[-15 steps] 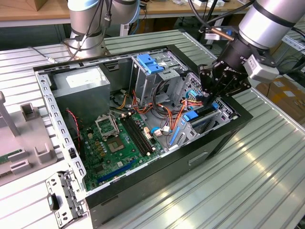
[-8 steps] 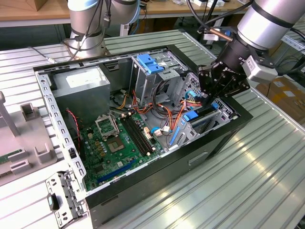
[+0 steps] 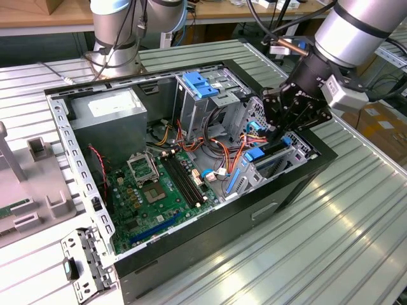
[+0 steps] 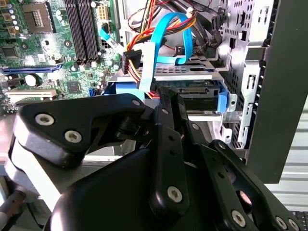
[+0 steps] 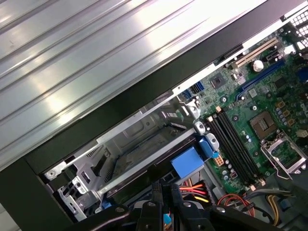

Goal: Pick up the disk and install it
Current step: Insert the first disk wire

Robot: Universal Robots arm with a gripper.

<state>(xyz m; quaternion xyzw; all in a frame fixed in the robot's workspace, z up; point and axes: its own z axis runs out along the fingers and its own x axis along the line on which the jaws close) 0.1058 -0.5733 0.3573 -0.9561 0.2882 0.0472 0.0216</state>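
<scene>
The disk [image 4: 197,91], grey metal with blue carrier rails, stands on edge in the lower drive bay at the case's front corner, under orange and blue cables. In the exterior view the disk [image 3: 275,159] sits in the bay at the case's right end, directly below my black gripper [image 3: 278,131]. In the second wrist view my gripper [image 4: 168,92] has its two fingers nearly closed, their tips at the disk's connector edge. In the first wrist view the gripper [image 5: 166,188] hangs just above the bay and a blue rail tab [image 5: 187,162].
The open PC case [image 3: 299,181] lies on a ribbed metal table. Inside are the motherboard [image 3: 149,190], a grey power supply [image 3: 108,117] and an upper drive cage with a light-blue latch [image 3: 200,82]. A second robot base [image 3: 114,38] stands behind the case.
</scene>
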